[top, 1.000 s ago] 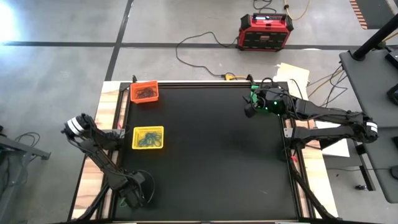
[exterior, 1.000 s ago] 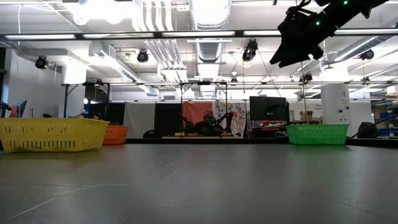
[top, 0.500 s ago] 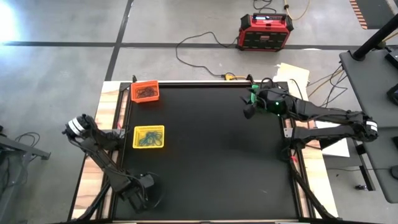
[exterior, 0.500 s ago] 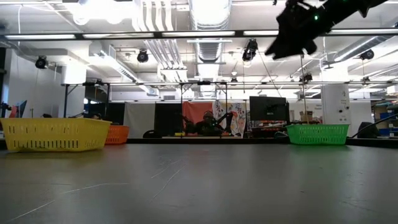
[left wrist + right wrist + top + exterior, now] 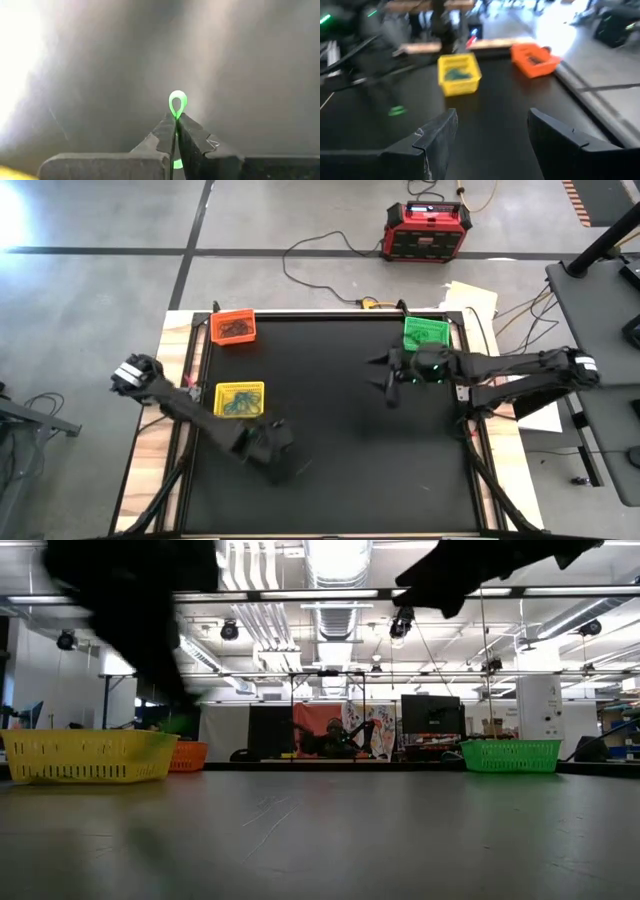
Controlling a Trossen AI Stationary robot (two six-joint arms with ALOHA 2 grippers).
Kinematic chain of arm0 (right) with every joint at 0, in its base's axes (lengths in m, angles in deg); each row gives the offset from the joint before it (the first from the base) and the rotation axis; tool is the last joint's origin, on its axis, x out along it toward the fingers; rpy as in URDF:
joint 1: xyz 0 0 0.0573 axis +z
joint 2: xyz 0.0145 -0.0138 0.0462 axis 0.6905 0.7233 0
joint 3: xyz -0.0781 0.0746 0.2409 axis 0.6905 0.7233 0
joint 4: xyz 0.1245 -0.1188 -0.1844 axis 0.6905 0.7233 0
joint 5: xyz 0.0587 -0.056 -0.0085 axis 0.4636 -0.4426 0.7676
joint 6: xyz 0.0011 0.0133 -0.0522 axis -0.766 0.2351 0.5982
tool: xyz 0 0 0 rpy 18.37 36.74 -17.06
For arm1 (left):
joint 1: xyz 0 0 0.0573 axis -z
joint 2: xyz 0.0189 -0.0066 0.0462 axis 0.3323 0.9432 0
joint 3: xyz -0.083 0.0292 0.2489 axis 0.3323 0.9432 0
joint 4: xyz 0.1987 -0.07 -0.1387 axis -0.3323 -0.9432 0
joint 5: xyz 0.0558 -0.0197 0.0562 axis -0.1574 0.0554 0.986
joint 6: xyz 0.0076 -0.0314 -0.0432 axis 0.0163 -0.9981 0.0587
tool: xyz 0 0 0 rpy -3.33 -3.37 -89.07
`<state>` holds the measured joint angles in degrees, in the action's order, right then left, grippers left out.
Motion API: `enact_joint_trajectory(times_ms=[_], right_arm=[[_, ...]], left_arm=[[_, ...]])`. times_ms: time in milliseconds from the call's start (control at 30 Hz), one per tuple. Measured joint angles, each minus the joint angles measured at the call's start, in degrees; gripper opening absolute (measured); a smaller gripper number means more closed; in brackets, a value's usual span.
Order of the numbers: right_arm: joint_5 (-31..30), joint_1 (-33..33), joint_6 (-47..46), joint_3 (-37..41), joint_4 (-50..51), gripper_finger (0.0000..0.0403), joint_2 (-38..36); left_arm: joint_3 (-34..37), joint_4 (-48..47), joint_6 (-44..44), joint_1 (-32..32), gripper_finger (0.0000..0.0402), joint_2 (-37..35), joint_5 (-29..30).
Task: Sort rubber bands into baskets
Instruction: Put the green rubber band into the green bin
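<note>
My left gripper [image 5: 288, 467] hangs over the black table right of the yellow basket [image 5: 239, 400] and is shut on a green rubber band [image 5: 177, 102]. The right wrist view shows that band [image 5: 396, 111] as a small green spot under the blurred left arm. My right gripper [image 5: 385, 383] stands open and holds nothing, just near-left of the green basket [image 5: 425, 332]. The orange basket [image 5: 232, 328] rests at the far left with dark bands in it. Green bands lie in the yellow basket. My left gripper pinches the green rubber band between its two fingertips [image 5: 165, 129]. A small loop of the band [image 5: 177, 95] sticks out past the tips, and a bit of green [image 5: 177, 164] shows farther back between the fingers. The fingers slant downward. The band is clear of the table.
A red-and-black box [image 5: 427, 230] with cables stands on the floor beyond the far edge. Wooden strips [image 5: 170, 370] frame the black table top [image 5: 340, 480]. In the low view the orange basket [image 5: 186, 756] and green basket [image 5: 510, 755] line the far side, with the yellow basket nearer at the left.
My left gripper has shut on the green band at the near left corner, then risen and swung toward the table's middle, turning as it went. My right gripper has come off the green basket toward the table's middle and tipped up to near level, staying open.
</note>
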<state>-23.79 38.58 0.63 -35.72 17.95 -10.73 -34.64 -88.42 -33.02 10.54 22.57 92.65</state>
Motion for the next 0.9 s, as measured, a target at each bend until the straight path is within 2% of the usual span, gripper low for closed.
enact_joint_trajectory(times_ms=[200, 300, 433, 533, 633, 767, 833, 900], right_arm=[[-2.01, 5.63, -4.63, 0.09, 0.31, 0.0233, 6.46], [-4.71, 7.95, -4.51, 0.26, 0.82, 0.0233, 8.79], [-4.77, 9.81, -5.27, 0.77, 0.94, 0.0233, 12.32], [-5.31, 10.86, -5.86, 0.85, 0.94, 0.0233, 15.5], [-8.81, 12.35, -5.73, 0.85, 1.03, 0.0233, 18.61], [-11.37, 13.62, -5.05, 0.85, 0.96, 0.0233, 21.75], [-11.38, 13.73, -5.7, 0.85, 0.98, 0.0233, 23.14], [-11.06, 13.73, -6.72, 0.85, 1.02, 0.0233, 24.59]], left_arm=[[0.0, 14.66, 19.72, -13.67, 0.0, 1.35, 2.33], [0.0, 20.89, 26.87, -17.52, 0.0, 2.69, 1.96], [0.05, 28.91, 34.69, -20.7, 0.0, 6.55, 1.78], [-0.24, 34.3, 37.0, -21.63, 0.0, 10.09, 0.97], [-0.37, 39.76, 38.49, -21.98, 0.0, 13.61, -1.81], [-0.39, 45.65, 38.9, -21.99, 0.0, 18.15, -2.01], [-0.39, 46.87, 39.17, -22.26, 0.0001, 19.55, -5.03], [-0.39, 48.72, 38.67, -22.84, 0.0009, 20.65, -10.55]])
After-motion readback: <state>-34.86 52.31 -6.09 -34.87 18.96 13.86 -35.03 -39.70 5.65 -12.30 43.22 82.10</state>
